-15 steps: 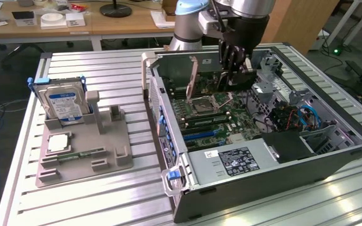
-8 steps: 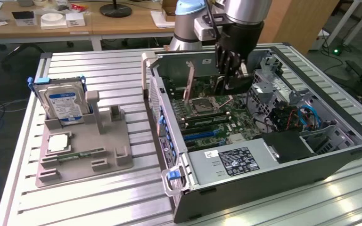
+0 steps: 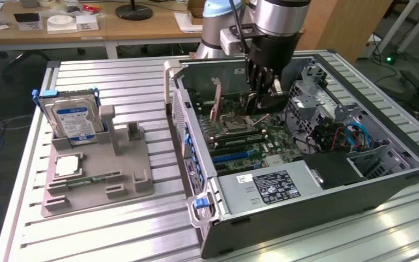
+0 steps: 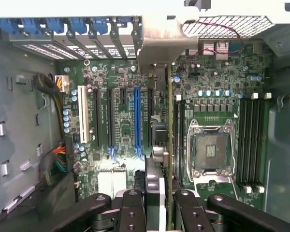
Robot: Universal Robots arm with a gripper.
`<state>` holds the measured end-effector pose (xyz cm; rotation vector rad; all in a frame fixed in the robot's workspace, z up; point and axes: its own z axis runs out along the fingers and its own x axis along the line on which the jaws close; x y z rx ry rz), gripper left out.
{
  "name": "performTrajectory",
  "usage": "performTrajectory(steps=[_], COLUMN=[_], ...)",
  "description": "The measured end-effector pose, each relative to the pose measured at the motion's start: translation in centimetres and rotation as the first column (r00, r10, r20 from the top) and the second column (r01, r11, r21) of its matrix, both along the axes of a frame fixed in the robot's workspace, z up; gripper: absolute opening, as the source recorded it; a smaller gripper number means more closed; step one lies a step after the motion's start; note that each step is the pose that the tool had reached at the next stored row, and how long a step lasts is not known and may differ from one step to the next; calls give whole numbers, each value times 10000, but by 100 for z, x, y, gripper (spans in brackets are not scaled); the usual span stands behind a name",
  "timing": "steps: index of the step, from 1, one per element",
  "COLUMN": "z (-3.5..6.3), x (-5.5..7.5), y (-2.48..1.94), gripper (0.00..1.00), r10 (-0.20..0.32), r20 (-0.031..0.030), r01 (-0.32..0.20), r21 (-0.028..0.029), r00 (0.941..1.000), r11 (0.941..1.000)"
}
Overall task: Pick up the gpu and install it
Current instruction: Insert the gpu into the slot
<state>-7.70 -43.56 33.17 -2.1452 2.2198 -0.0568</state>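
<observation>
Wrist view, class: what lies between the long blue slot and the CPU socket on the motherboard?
In the wrist view, the gpu lies between the blue slot and the CPU socket, seen edge-on and held in the gripper.

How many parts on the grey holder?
3 on the grey holder: blue-labelled hard drive standing at the far end, pale flat square part in the middle, green memory stick lying nearer the camera. Others may be hidden.

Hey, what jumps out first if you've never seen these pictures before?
An open computer case sits on the slatted table, with the robot's claw reaching down inside it, gripping the gpu edge-on above the green motherboard. On the exterior view's left, a blue-labelled hard drive stands upright in a grey holder.
</observation>
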Motion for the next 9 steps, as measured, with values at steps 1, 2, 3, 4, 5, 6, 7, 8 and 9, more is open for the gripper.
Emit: performTrajectory(steps=[1, 2, 3, 4, 5, 6, 7, 8, 9], z=[-18, -32, -43, -53, -64, -77, -89, -106, -124], x=[-3, -5, -8, -10, -12, -15, -18, -20, -24], y=[-6, -16, -26, -38, -48, -54, -60, -63, -63], gripper=[28, 28, 28, 28, 28, 28, 28, 28, 28], r10=[1, 1, 0, 0, 0, -1, -2, -1, -1], r20=[1, 0, -1, 0, 1, 1, 0, 1, 1], r01=[-1, -1, 0, 0, 0, 1, 2, 1, 1], r21=[2, 1, 0, 0, 2, 3, 1, 1, 2], r00=[10000, 10000, 10000, 10000, 10000, 10000, 10000, 10000, 10000], r11=[10000, 10000, 10000, 10000, 10000, 10000, 10000, 10000, 10000])
